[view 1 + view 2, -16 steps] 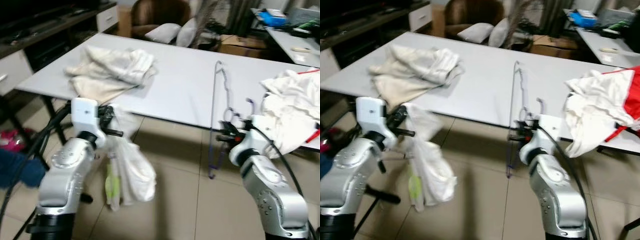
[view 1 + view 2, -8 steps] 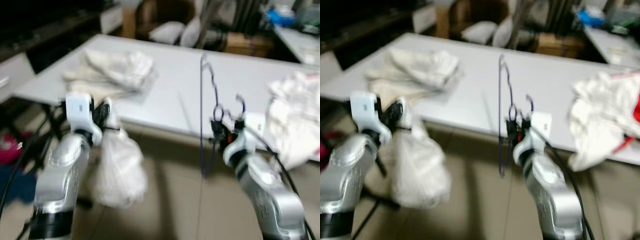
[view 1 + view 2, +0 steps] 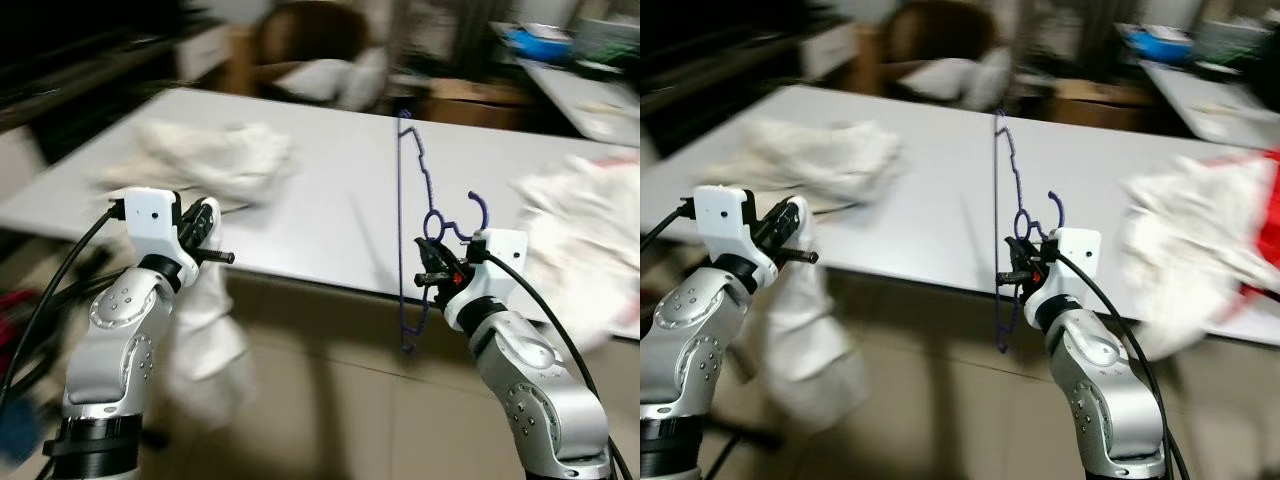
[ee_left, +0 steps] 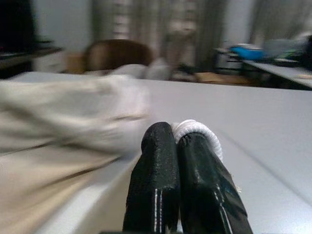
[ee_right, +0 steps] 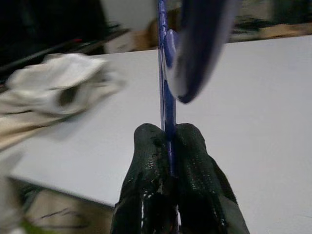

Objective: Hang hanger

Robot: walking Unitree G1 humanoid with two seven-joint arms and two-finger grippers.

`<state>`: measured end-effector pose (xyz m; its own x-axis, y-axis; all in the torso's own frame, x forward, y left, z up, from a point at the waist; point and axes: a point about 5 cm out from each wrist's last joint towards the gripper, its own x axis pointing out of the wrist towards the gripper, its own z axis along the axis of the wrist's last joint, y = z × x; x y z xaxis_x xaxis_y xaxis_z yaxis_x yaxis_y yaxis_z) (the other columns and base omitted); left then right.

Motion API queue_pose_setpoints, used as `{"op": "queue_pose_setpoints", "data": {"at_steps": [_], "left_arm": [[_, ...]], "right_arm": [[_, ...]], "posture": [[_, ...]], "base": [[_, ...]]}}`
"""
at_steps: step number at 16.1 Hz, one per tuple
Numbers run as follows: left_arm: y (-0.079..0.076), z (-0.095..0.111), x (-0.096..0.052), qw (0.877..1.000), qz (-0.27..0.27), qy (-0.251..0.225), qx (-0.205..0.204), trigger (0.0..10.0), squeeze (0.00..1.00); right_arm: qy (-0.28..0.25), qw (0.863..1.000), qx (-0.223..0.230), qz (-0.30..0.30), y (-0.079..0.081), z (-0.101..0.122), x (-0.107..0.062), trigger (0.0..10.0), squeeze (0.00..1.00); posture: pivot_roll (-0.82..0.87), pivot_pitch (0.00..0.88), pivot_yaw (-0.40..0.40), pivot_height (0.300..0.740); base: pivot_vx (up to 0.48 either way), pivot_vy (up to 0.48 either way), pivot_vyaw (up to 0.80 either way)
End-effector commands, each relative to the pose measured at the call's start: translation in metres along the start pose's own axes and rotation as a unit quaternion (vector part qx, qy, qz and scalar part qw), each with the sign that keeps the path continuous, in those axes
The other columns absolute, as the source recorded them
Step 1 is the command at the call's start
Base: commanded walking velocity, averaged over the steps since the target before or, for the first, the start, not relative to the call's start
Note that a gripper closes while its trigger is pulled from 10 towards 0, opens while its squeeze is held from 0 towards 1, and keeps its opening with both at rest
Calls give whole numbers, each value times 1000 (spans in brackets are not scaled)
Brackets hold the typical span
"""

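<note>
Purple wire hanger (image 3: 405, 235): centre-right of your head view, upright on edge, clenched between the fingers of your right gripper (image 5: 168, 141) before the white table (image 3: 340, 190). White garment (image 3: 205, 320): lower left, hanging from your left gripper (image 4: 174, 141), fingers pressed together on its fabric. Cloth heaps (image 3: 215, 160): upper left and right on the table, blurred.

place: home room | table (image 3: 330, 190) heaped with laundry (image 3: 215, 160) | brown armchair (image 3: 300, 30) with pillows (image 3: 325, 75) | tiled floor (image 3: 330, 400) | boxes (image 3: 470, 95) behind
</note>
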<state>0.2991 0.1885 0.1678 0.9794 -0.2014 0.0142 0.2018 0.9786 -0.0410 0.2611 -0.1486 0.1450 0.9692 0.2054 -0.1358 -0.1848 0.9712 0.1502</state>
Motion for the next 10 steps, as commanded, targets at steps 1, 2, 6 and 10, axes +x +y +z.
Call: {"op": "queue_pose_setpoints", "data": {"at_steps": [1, 2, 6, 10], "left_arm": [[-11, 9, 9, 999, -27, -18, 1, 10000, 0], [-11, 10, 10, 999, -28, -19, 1, 10000, 0], [-13, 20, 33, 998, -53, -33, 3, 10000, 0], [6, 80, 96, 995, -61, -80, 26, 10000, 0]], "right_arm": [[-10, 1000, -7, -9, -6, 5, -2, 10000, 0], [-12, 1000, -8, -7, -5, 5, -2, 10000, 0], [-20, 1000, -15, -1, -5, 8, -2, 10000, 0], [-29, 999, -18, 1, -5, 13, 4, 10000, 0]], "posture": [[21, 0, -8, 740], [21, 0, -8, 740], [18, 0, -6, 740], [17, 0, -24, 740]], "base": [[371, 0, 0], [371, 0, 0], [372, 0, 0], [375, 0, 0]]}}
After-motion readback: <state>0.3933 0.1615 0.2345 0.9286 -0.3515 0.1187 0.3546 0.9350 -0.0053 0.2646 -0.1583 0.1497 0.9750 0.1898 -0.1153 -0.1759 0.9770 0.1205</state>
